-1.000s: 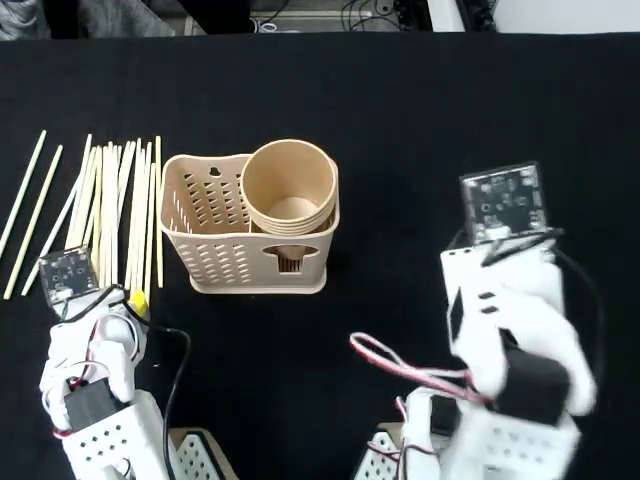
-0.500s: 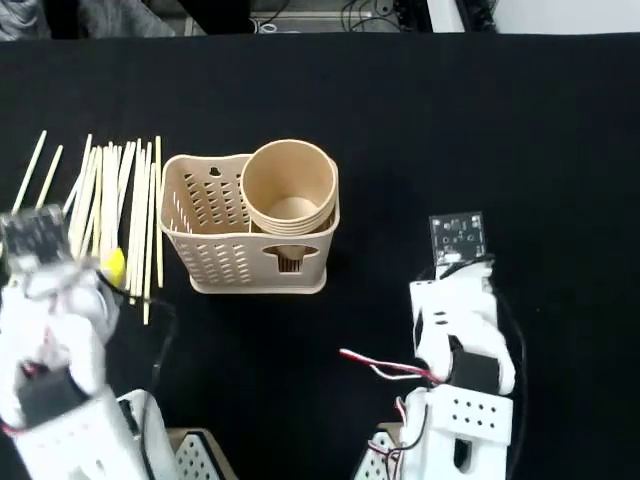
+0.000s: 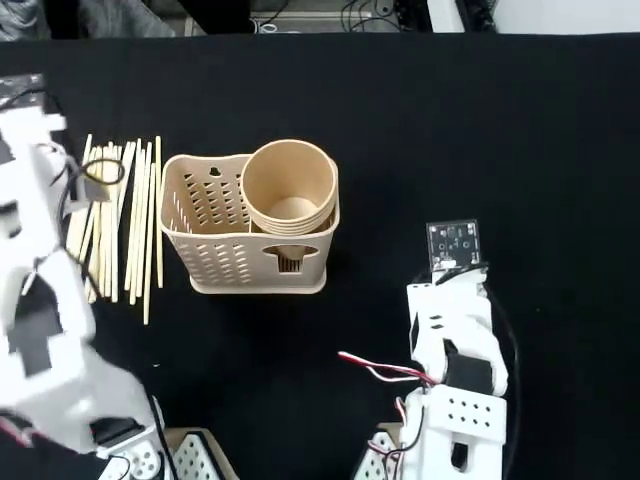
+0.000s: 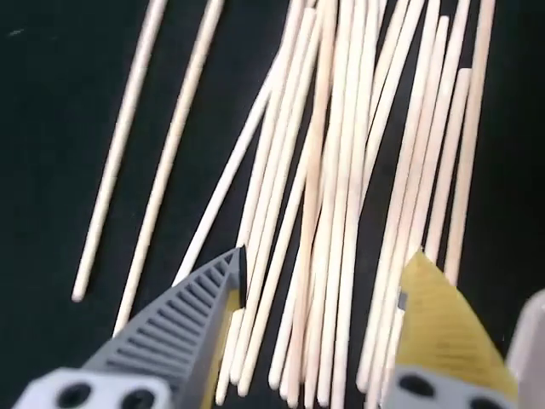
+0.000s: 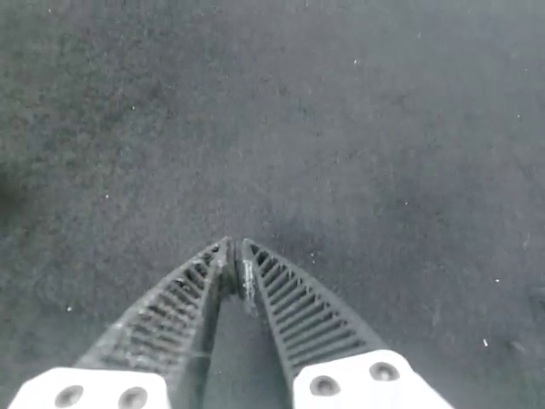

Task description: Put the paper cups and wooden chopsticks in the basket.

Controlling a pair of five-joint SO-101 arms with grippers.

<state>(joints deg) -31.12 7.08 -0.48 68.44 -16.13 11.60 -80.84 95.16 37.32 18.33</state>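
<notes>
High view, one basket (image 3: 215, 270), one stack of paper cups (image 3: 290, 190) in its right compartment, over a dozen wooden chopsticks (image 3: 135, 220) leftward, left gripper (image 4: 328, 254) wide above them, right gripper (image 5: 236, 247) closed.

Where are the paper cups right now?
In the high view, the stacked paper cups stand in the right-hand compartment of the basket. The loose chopsticks lie on the table just left of it.

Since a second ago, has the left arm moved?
Yes. In the high view the left arm swung forward, from level with the near wall of the basket to past its far rim, over the wooden chopsticks.
</notes>
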